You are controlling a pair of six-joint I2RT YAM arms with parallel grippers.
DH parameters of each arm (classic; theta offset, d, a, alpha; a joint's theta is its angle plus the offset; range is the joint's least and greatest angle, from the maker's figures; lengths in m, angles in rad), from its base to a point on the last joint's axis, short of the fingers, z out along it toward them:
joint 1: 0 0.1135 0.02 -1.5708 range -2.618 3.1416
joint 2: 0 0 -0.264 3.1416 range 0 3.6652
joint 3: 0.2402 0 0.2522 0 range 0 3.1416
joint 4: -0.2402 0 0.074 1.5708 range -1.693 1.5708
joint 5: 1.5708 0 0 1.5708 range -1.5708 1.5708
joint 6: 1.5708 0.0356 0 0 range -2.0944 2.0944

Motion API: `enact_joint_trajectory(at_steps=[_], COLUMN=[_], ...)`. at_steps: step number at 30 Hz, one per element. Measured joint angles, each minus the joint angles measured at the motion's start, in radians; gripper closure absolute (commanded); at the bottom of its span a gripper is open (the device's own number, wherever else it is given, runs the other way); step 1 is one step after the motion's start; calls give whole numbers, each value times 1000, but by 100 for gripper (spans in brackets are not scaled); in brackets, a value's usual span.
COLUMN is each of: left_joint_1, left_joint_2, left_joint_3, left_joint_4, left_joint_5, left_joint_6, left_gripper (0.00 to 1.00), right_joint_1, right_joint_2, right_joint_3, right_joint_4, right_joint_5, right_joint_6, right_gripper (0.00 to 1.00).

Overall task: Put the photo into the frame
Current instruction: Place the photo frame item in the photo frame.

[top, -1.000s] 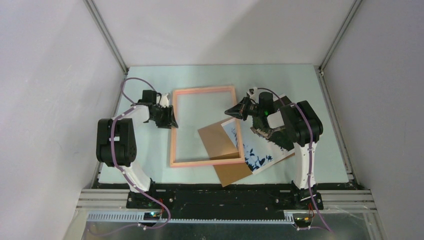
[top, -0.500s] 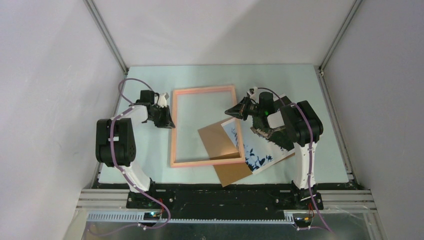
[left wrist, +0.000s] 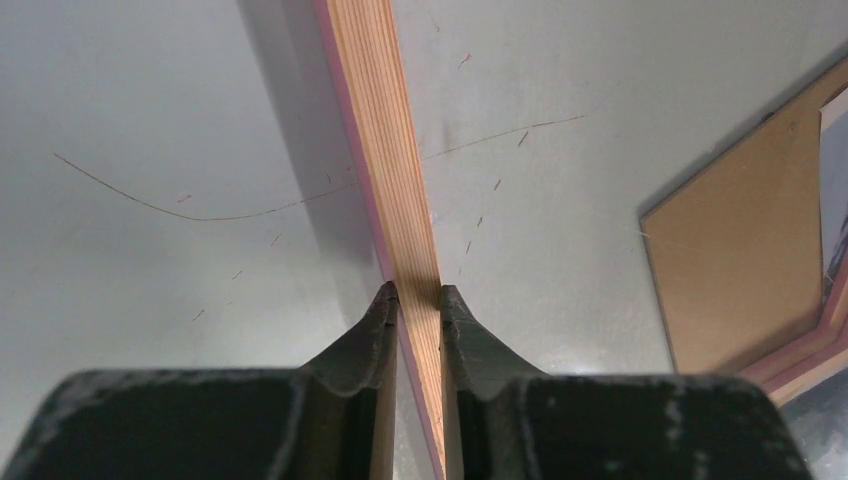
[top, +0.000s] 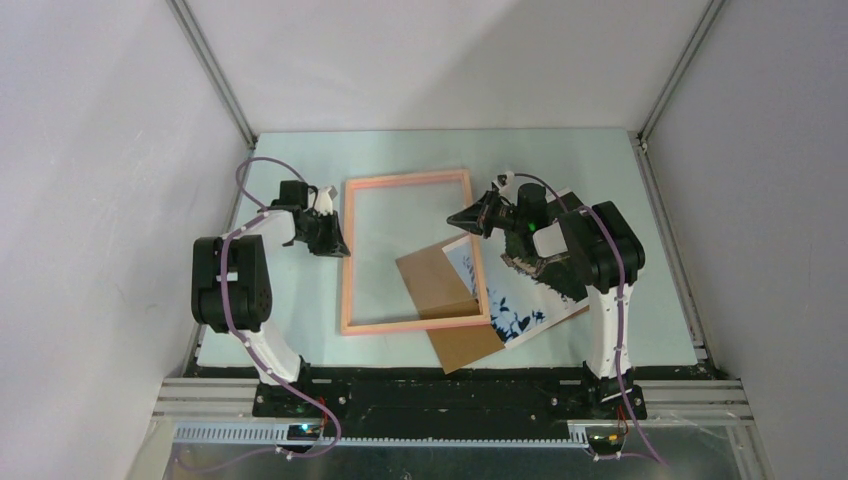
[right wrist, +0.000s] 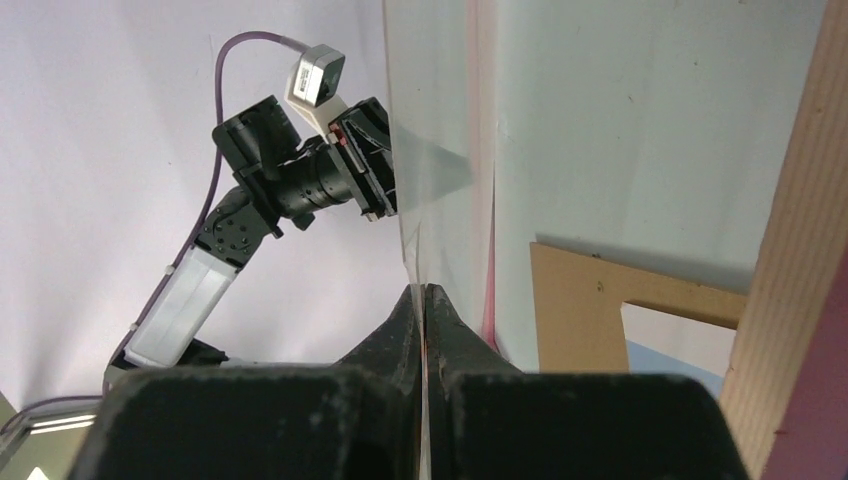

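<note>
The salmon-pink frame point(top: 405, 180) lies in the middle of the table. My left gripper point(top: 338, 243) is shut on its left bar, which runs between the jaws as a wood strip point(left wrist: 385, 150) in the left wrist view point(left wrist: 413, 292). My right gripper point(top: 458, 216) is shut on the edge of a thin clear sheet point(right wrist: 490, 250), seen almost edge-on in the right wrist view point(right wrist: 425, 290). The photo point(top: 520, 305) lies at the right, on the backing board, partly under the frame and my right arm. Its white border also shows in the right wrist view point(right wrist: 680, 340).
A plain brown backing board point(top: 445, 300) lies tilted under the frame's lower right corner and under the photo. It also shows in the left wrist view point(left wrist: 740, 270) and the right wrist view point(right wrist: 580, 300). Grey walls close in the pale green table point(top: 600, 170).
My right gripper has shifted slightly up and back. My left gripper moved a little and closed on the left bar.
</note>
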Motion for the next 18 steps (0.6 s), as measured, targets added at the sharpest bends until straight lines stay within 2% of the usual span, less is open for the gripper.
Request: enact_joint_trajectory(at_steps=[18], left_joint_1=[1], left_joint_2=[0], left_joint_3=[0], left_joint_4=[2], left_joint_5=[0], left_joint_6=[-6], left_gripper=[93], right_joint_1=[6], right_joint_2=[16], right_joint_3=[-2], right_joint_4=[73], right_joint_5=[3], right_joint_6=[99], right_gripper=[100])
